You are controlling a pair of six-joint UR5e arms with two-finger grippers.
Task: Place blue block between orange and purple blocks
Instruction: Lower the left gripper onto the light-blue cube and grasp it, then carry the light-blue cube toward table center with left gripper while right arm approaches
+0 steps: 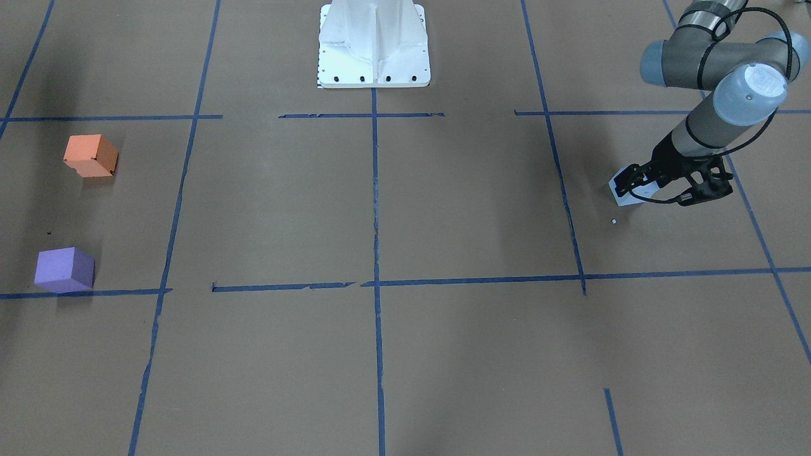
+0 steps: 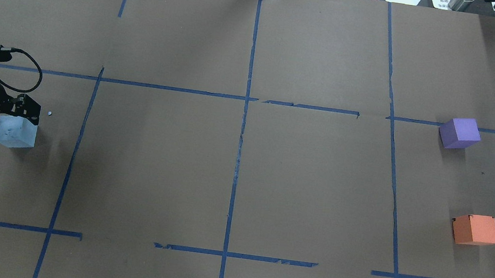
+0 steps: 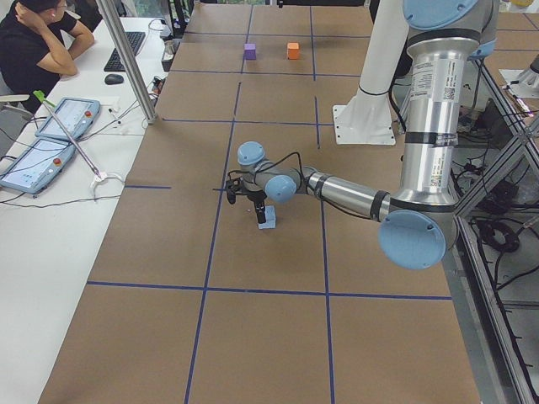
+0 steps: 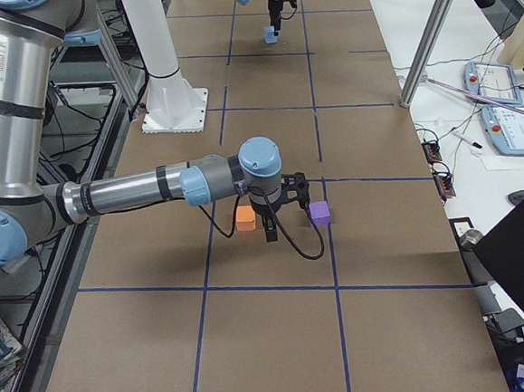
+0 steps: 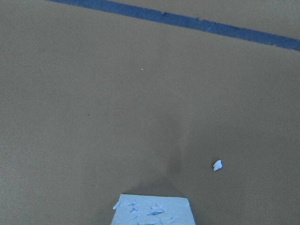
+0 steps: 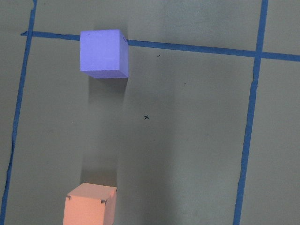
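Note:
The pale blue block (image 2: 16, 135) sits on the brown paper at the table's left end. My left gripper (image 2: 15, 120) is down over it with a finger on each side and is open. The left wrist view shows the block's gouged top (image 5: 152, 213) at its bottom edge. The orange block (image 2: 475, 230) and purple block (image 2: 459, 133) stand apart at the right end. My right gripper (image 4: 270, 232) hangs to the right of them both. It shows only in the exterior right view and is open.
The robot's white base (image 1: 374, 44) stands at the table's middle near edge. Blue tape lines (image 2: 241, 133) grid the brown paper. A small blue crumb (image 5: 217, 165) lies near the blue block. An operator's desk with tablets (image 3: 50, 135) flanks the far side.

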